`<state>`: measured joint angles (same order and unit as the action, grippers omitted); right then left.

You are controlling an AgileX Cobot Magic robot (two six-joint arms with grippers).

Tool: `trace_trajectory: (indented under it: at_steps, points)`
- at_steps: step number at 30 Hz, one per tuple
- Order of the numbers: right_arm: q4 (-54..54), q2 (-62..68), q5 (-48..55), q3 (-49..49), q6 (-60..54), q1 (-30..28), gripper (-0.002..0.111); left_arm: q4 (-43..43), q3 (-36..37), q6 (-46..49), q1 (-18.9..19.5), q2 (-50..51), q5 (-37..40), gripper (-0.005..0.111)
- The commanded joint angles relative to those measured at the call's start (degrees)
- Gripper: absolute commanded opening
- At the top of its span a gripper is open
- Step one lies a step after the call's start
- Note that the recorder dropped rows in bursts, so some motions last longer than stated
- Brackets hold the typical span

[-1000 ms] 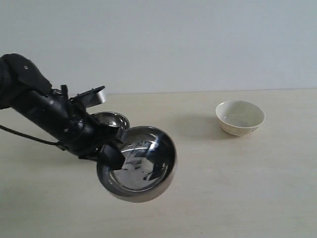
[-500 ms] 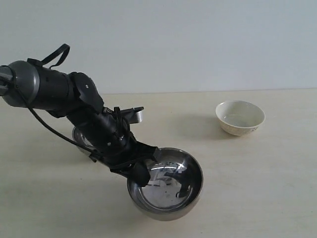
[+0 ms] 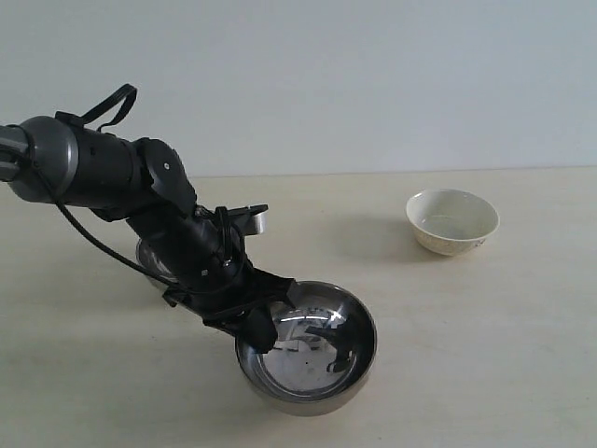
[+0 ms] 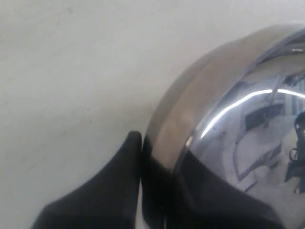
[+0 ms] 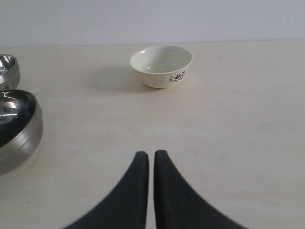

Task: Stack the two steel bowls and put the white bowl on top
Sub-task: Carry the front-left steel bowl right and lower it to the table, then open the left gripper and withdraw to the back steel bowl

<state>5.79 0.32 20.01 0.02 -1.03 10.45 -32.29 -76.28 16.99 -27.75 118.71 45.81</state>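
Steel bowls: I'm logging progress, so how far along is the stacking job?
Done: nothing stacked yet. In hand: the left gripper grips one steel bowl by its rim. Left: nest it with the other steel bowl behind the arm, then add the white bowl, standing apart; the right gripper is shut, empty.

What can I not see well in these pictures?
Rear steel bowl: exterior view, mostly hidden behind the left arm; right wrist view, cut by the edge.
Front steel bowl: left wrist view, cut by the edge.
White bowl pattern: exterior view, too small.
Right hand: outside the exterior view.
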Motion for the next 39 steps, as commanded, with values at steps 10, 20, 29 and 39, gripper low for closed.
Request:
trace_trajectory:
  at_steps: [10,20,29,39]
  points:
    - [-0.43,-0.32,-0.44,-0.02,-0.12,-0.22,0.000,0.41,-0.55,-1.48,-2.81,-0.22,-2.71,0.004]
    - [-0.43,-0.32,-0.44,-0.02,-0.12,-0.22,0.000,1.82,-0.45,-2.67,-2.81,-0.22,-0.71,0.040]
    - [-0.43,-0.32,-0.44,-0.02,-0.12,-0.22,0.000,1.71,-0.45,-2.44,-2.81,-0.33,0.52,0.043]
    - [-0.43,-0.32,-0.44,-0.02,-0.12,-0.22,0.000,13.61,-3.71,-5.78,1.34,-12.13,1.08,0.043]
